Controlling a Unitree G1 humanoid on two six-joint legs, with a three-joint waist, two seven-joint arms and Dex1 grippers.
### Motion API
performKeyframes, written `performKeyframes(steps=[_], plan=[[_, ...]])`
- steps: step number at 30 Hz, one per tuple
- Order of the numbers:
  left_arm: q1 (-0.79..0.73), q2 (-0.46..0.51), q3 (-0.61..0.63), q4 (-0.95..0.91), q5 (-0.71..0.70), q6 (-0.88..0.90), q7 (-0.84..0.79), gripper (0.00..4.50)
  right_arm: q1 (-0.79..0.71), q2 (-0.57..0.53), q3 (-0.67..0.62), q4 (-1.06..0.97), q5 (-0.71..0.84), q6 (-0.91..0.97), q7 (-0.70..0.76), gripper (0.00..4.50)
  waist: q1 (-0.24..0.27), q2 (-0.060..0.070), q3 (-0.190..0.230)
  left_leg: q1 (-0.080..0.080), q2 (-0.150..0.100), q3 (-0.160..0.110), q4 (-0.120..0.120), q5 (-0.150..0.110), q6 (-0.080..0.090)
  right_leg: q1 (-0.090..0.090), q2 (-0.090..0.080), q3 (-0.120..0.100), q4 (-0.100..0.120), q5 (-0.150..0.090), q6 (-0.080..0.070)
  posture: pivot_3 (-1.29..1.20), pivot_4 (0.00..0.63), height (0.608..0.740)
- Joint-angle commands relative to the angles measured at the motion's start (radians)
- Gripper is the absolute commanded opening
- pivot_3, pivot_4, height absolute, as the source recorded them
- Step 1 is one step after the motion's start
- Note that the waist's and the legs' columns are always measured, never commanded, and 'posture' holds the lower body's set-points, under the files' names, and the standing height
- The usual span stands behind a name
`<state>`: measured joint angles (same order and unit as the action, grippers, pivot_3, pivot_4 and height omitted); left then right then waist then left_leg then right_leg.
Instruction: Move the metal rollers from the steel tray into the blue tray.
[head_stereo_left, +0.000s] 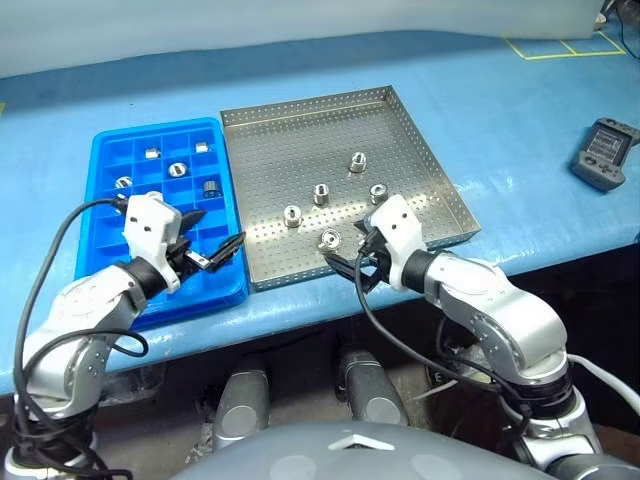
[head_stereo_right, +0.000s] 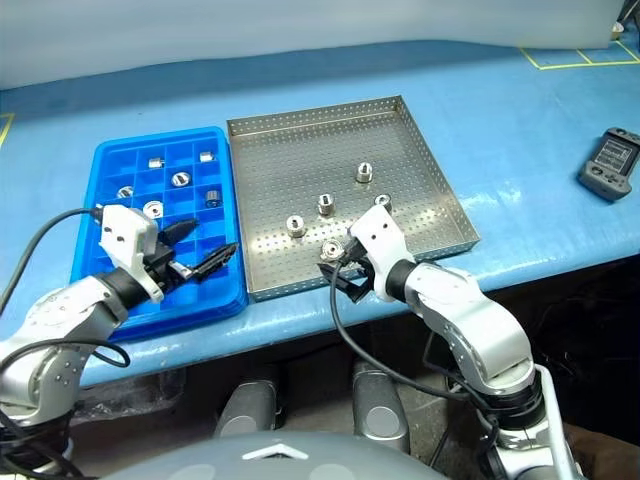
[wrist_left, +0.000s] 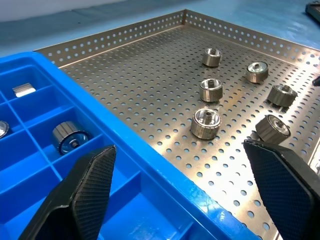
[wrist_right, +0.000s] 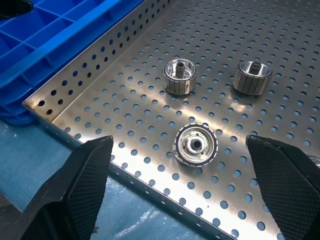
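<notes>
While my right gripper hangs over the near rim of the steel tray at the centre of the left eye view, its fingers spread wide and hold nothing. One metal roller stands on its end between them, seen from the wrist, hole facing up. My right hand covers part of the tray's lower right floor, so I cannot tell what lies under it. Six rollers show on the perforated floor. My left gripper is also wide open and empty, over the lower right of the blue tray, hiding several compartments. A few rollers sit in its upper compartments. A dark handheld device lies at the right edge.
</notes>
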<state>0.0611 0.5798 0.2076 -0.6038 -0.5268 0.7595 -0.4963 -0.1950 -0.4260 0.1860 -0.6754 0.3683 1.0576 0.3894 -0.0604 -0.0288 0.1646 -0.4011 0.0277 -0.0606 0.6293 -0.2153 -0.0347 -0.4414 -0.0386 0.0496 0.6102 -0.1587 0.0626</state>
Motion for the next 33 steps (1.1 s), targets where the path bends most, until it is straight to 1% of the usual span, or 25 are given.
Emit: performKeyframes(steps=[1, 10, 33], plan=[[-0.019, 0.019, -0.014, -0.017, 0.015, -0.017, -0.002, 4.46, 0.001, 0.000, -0.014, -0.040, -0.001, 0.006, -0.022, 4.50, -0.002, 0.000, 0.000, 0.000, 0.000, 0.000, 0.000, 0.000, 0.000, 0.000, 0.000, 0.000, 0.000, 0.000, 0.000, -0.02, 0.150, 0.740], [-0.014, 0.015, -0.038, -0.012, 0.034, -0.022, 0.016, 4.46, -0.014, 0.002, -0.015, -0.019, -0.031, 0.032, -0.087, 4.50, -0.003, 0.000, 0.000, 0.000, 0.000, 0.001, 0.000, 0.000, 0.000, 0.000, 0.000, 0.000, 0.000, 0.000, 0.000, -0.03, 0.150, 0.740], [-0.008, -0.004, -0.041, -0.010, 0.055, -0.030, 0.028, 4.46, -0.032, 0.013, 0.007, 0.006, -0.051, 0.058, -0.102, 4.50, -0.003, 0.000, 0.000, 0.000, 0.000, 0.001, 0.000, 0.000, 0.000, 0.000, 0.000, 0.000, 0.000, 0.000, 0.000, -0.02, 0.150, 0.740]])
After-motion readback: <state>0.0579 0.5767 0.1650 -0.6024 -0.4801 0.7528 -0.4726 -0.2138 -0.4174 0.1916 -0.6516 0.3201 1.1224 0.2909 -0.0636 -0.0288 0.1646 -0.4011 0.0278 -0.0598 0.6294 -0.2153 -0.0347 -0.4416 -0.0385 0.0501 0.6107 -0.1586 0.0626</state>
